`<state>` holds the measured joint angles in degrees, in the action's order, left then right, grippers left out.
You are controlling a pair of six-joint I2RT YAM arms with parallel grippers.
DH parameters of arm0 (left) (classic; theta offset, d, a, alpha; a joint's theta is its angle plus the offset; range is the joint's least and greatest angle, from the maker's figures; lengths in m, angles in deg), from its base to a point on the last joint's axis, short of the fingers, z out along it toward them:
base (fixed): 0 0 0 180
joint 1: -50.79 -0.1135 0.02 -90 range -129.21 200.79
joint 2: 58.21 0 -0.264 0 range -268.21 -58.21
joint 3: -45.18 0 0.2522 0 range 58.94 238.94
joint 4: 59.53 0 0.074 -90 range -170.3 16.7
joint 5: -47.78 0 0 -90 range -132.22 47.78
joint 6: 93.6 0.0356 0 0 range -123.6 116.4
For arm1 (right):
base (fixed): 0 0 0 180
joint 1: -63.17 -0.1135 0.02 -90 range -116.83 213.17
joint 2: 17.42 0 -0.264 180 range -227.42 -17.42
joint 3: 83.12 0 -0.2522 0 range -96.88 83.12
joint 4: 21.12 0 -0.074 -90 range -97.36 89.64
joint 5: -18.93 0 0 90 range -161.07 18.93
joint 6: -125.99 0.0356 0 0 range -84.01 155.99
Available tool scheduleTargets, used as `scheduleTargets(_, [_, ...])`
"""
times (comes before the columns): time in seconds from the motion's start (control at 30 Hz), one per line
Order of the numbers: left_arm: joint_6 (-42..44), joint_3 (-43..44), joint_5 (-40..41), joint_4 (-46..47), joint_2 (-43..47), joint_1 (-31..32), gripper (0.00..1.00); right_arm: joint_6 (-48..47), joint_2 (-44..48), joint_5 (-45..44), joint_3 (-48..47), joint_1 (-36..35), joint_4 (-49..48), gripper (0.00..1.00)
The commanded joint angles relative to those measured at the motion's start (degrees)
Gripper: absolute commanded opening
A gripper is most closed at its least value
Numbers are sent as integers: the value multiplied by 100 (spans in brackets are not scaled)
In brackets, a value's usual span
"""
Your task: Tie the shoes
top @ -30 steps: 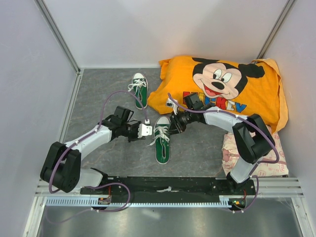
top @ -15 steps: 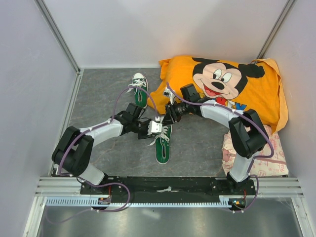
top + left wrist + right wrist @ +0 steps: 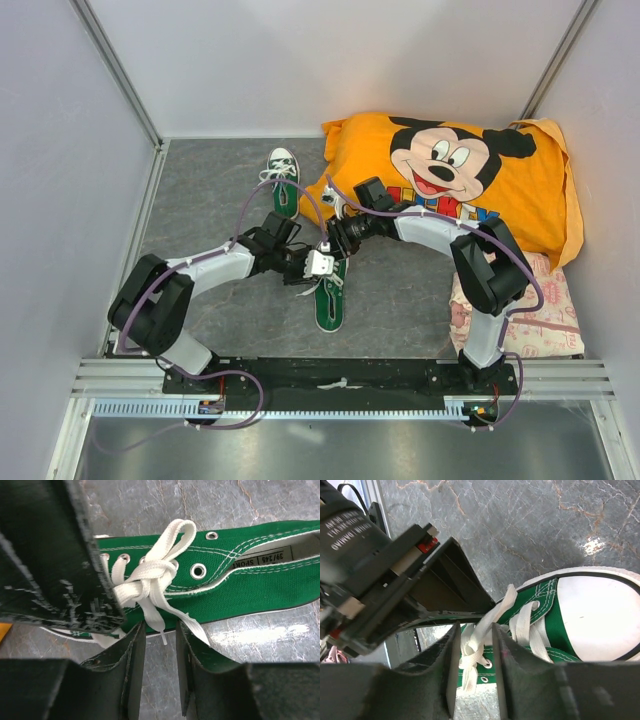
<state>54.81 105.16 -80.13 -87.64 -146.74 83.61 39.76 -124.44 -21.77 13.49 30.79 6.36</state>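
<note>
On the counter (image 3: pixel 200 200), near green sneaker (image 3: pixel 328 306) hemmed in from both sides; second sneaker (image 3: pixel 284 165) behind, beside the Mickey pillow (image 3: pixel 440 170). Around a lace end (image 3: pixel 155 617), left gripper (image 3: pixel 160 630) narrowly parted; right gripper (image 3: pixel 475 630) narrow about a loop (image 3: pixel 500 605), hold unclear.

Green white-toed near sneaker (image 3: pixel 328 305), sole down, laces (image 3: pixel 147 582) loosely knotted; matching far sneaker (image 3: pixel 283 180) well apart.

Near shoe (image 3: pixel 250 585) insole tag (image 3: pixel 272 556) read "39/245", w/ "SPORT" beside it, cut off; pillow (image 3: pixel 450 170) lettering partly covered, ending "EY".
</note>
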Motion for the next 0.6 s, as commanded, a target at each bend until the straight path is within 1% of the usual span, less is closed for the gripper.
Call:
scheduleTargets(0.0, [109, 212, 222, 275, -173, 84, 37, 54, -12, 62, -174, 4, -194, 31])
scheduleTargets(0.03, [100, 230, 249, 310, -199, 84, 36, 45, 6, 62, -157, 4, -185, 24])
scheduleTargets(0.07, [118, 239, 275, 293, -208, 93, 36, 54, 23, 54, -157, 4, -185, 21])
scheduleTargets(0.13, [118, 247, 293, 292, -235, 102, 31, 54, 67, 54, -113, 4, -194, 17])
scheduleTargets(0.17, [135, 247, 302, 275, -235, 102, 28, 45, 85, 36, -104, 4, -194, 12])
scheduleTargets(0.2, [135, 256, 302, 223, -226, 102, 20, 36, 120, 36, -78, 4, -194, 10])
scheduleTargets(0.23, [153, 256, 293, 161, -217, 102, 17, 10, 138, 27, -51, 12, -194, 4])
scheduleTargets(0.27, [179, 239, 293, 117, -139, 102, 11, 18, 155, 1, -42, 21, -194, 1])
scheduleTargets(0.37, [284, 99, 267, -59, 98, 93, 4, 10, 217, -26, 2, 48, -211, 0])
scheduleTargets(0.43, [328, -51, 284, -164, 248, 93, 2, 27, 278, -52, 63, 74, -264, 0])
scheduleTargets(0.57, [329, -262, 354, -288, 494, 93, 2, 71, 384, -87, 151, 127, -369, 0])
